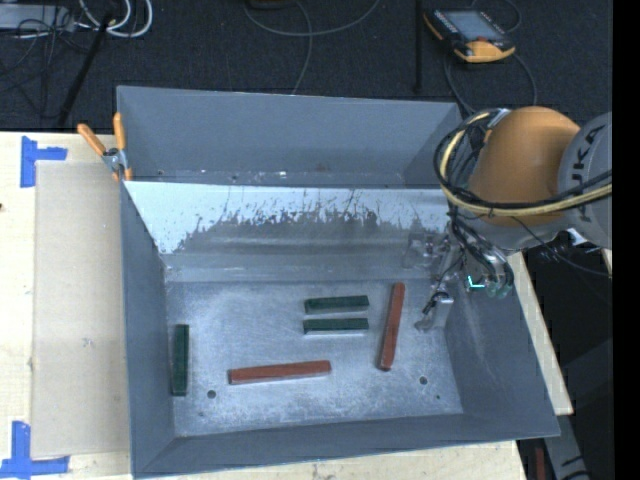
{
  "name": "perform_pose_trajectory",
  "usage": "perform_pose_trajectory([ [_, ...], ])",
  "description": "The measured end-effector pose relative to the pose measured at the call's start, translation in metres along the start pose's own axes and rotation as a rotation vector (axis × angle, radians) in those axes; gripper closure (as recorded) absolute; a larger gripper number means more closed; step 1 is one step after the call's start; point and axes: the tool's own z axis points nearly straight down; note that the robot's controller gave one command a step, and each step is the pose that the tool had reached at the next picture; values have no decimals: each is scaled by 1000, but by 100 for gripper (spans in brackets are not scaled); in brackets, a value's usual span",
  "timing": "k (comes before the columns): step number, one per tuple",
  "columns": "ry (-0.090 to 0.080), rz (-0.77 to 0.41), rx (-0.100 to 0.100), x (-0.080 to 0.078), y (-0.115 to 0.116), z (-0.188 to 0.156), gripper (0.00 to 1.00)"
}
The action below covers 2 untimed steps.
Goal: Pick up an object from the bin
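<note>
A reddish-brown bar [279, 372] is lying flat at 6 o'clock on the floor of the grey bin [300, 138], and a dark green bar [179, 359] is lying lengthwise at 8 o'clock. Towards the middle, a short green bar [335, 324] is lying just beside its green twin [336, 304]. A slanting reddish-brown bar [390, 326] is resting at 4 o'clock. The pincer [437, 308] is hanging near it, at its 3 o'clock, apart from it, and I cannot tell whether it is spread or pressed together. The orange wrist cover [525, 163] is hiding the bin's rim at 2 o'clock. A pale surface [70, 298] is flanking the bin at 9 o'clock, and cables [120, 8] are trailing over the dark floor [330, 48] at 12.
</note>
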Motion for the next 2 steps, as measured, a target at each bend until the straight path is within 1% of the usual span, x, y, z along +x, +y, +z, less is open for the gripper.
perform_pose_trajectory([
  [1, -5, -426, 1, -21, 44, 74, 0],
  [2, -8, -538, 0, -17, 105, 78, 0],
])
